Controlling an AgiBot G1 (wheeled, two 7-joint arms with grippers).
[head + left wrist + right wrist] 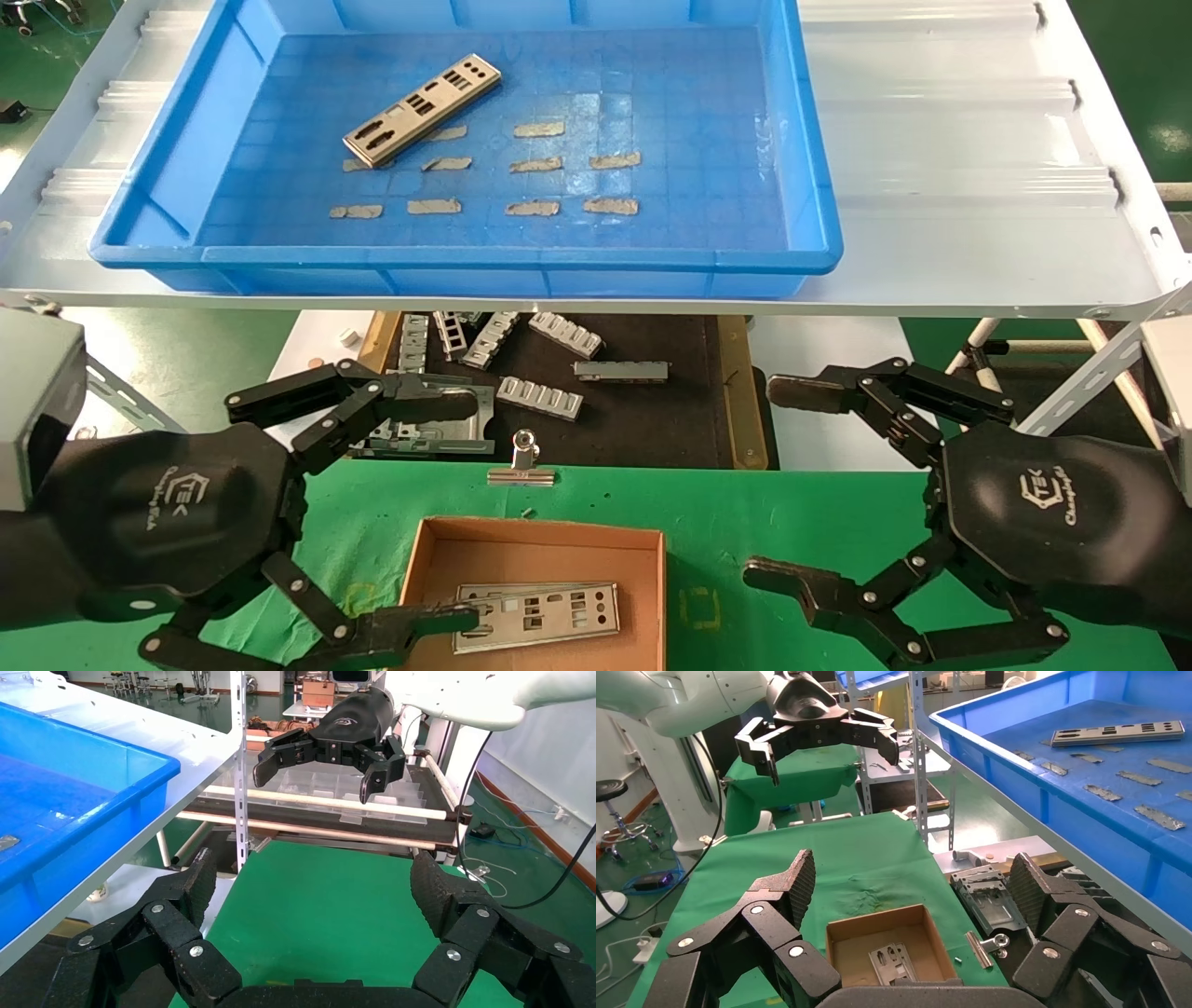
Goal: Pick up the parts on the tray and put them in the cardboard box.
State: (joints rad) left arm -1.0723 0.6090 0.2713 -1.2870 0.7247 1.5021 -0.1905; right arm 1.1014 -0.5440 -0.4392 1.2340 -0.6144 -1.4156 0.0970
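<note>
Plate on tray: you have one silver plate lying flat on the floor of the blue tray, in its far-left part. Its long axis runs diagonally, near-left end to far-right end.
Plate in box: a second plate lies flat in the cardboard box, long axis roughly across your view, slightly tilted, its left end by the left gripper's lower fingertip.
Tray: it sits on a pale shelf above the lower work surface. Apart from the one plate you see only tan tape strips on its grid floor; the right end of the floor is bare.
Box: it stands on the green cloth, between your two grippers, open-topped, holding that single plate.
Left gripper: fingers spread wide, holding nothing, low at the left, one fingertip overlapping the box's left side in your view.
Right gripper: fingers also spread wide and empty, low at the right, apart from the box.
Edges and room: the shelf's front edge overhangs the black mat, where grey brackets lie scattered. A binder clip sits at the cloth's far edge, just beyond the box. Green cloth lies bare between the box and your right gripper.
</note>
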